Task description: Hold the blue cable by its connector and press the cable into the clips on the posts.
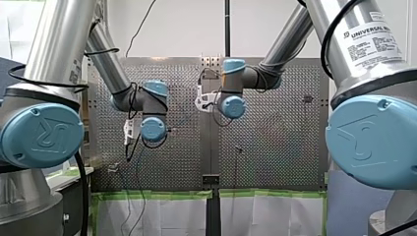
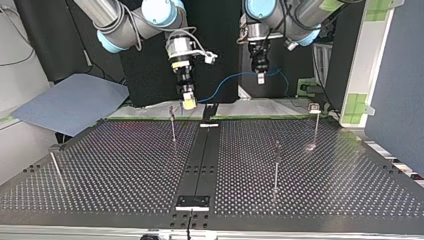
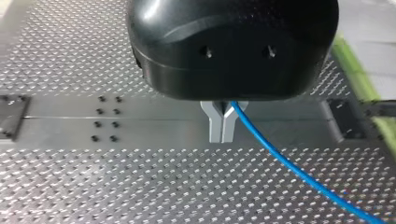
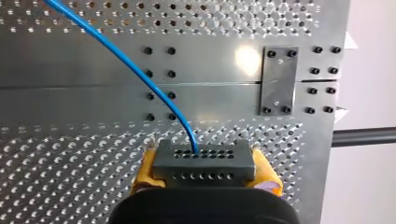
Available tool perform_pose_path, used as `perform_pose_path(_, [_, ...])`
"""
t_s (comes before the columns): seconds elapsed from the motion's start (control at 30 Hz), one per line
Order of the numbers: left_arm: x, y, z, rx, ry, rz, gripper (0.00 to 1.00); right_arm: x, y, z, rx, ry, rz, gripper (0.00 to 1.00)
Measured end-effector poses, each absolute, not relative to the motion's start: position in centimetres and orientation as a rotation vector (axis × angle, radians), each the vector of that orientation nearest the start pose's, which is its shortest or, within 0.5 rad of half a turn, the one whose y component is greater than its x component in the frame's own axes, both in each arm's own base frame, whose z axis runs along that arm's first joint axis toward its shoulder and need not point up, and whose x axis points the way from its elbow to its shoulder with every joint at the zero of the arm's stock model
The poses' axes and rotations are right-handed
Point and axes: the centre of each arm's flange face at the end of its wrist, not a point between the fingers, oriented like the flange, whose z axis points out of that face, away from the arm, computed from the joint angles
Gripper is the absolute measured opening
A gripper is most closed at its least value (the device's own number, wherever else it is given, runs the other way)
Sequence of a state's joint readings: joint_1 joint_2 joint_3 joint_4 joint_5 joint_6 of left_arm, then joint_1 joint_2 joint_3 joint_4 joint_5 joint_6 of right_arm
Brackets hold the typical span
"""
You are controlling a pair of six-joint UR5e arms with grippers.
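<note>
Here the blue cable (image 3: 289,163) hangs in the air between both arms, not yet in any clip. In the right wrist view my right gripper (image 2: 187,102) has its yellow pads (image 4: 145,175) clamped on either side of the grey connector (image 4: 204,161), and the cable leaves the block's face ahead of the fingers. My left gripper (image 3: 221,126) has its metal fingers pressed narrow together, with the cable running out from beside them, so it seems to pinch the cable further along. Seen in the top view, the cable's long axis runs roughly along the far edge of the perforated table (image 2: 125,165), above and behind the posts. The thin post (image 2: 173,127) just below my right gripper is the nearest; two other posts (image 2: 276,167) (image 2: 315,125) stand nearer my left arm, and one at the outer edge on my right arm's side. I judge that the cable must come down and toward that first post's top, and the right arm is better placed.
</note>
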State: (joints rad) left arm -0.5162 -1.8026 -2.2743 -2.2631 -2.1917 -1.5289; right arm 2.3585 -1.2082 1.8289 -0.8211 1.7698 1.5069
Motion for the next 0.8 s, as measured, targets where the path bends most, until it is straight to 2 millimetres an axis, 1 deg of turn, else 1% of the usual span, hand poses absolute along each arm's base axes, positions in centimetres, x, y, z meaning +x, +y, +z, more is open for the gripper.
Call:
perform_pose_path(0.2, [34.2,-26.0,19.0,-0.063,1.576,0.102,0.00,49.9,-33.5,25.8,1.438,-0.741,1.745,0.00])
perform_pose_path(0.27, [35.3,-25.7,20.5,-0.080,1.558,0.097,0.00,50.2,-33.5,25.8,1.444,-0.734,1.751,0.00])
perform_pose_path(0.53, [38.8,-23.1,26.7,-0.179,1.478,0.135,0.00,51.4,-33.8,26.0,1.468,-0.714,1.770,0.00])
perform_pose_path(0.73, [40.1,-21.6,30.4,-0.219,1.432,0.149,0.00,52.0,-33.9,26.5,1.481,-0.704,1.790,0.00])
perform_pose_path(0.8, [40.1,-21.2,31.2,-0.226,1.426,0.160,0.00,52.3,-34.1,26.9,1.484,-0.699,1.801,0.00])
